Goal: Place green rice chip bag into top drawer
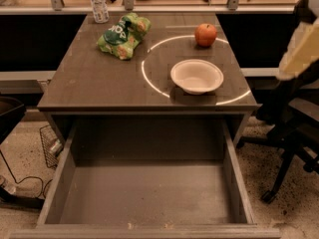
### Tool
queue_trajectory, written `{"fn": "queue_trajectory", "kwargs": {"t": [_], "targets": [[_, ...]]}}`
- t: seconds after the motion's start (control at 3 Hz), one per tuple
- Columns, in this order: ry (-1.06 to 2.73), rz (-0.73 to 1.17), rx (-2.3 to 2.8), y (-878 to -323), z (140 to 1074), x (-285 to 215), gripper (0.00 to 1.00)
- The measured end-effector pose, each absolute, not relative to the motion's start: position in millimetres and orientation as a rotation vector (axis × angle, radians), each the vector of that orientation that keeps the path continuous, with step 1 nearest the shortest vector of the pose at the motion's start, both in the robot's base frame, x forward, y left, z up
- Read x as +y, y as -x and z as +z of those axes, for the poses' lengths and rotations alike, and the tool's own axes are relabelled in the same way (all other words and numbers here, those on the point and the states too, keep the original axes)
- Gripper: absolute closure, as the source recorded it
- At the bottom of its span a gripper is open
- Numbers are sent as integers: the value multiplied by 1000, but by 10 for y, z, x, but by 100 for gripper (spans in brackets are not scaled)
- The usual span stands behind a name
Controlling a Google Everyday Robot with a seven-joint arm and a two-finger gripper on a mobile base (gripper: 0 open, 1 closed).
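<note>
The green rice chip bag (123, 35) lies crinkled at the back left of the table top (99, 83). The top drawer (144, 193) stands pulled wide open below the table's front edge, and its flat bottom is bare. My gripper is partly in view. Only a pale cream part of it shows at the right edge, level with the table and well away from the bag.
A white bowl (197, 76) sits front right on the table, with an orange round fruit (206, 34) behind it. A clear plastic bottle (98, 3) stands at the back left. A black office chair (294, 133) is to the right. A wire basket (50, 144) and cables lie on the floor to the left.
</note>
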State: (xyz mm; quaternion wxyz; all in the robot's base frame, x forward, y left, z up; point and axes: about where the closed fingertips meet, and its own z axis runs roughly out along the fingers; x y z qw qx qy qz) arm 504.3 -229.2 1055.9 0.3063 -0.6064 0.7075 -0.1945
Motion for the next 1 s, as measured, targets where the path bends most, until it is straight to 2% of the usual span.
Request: {"fn": "queue_trajectory", "kwargs": {"t": [0.33,0.67,1.0], "targets": [[1626,-676,1605,-5616,11108,-2079,0],[1537,-736,1363,-6096,11617,-1708,0],[1508,-754,1338,-6113,11719,-1694,0]]}}
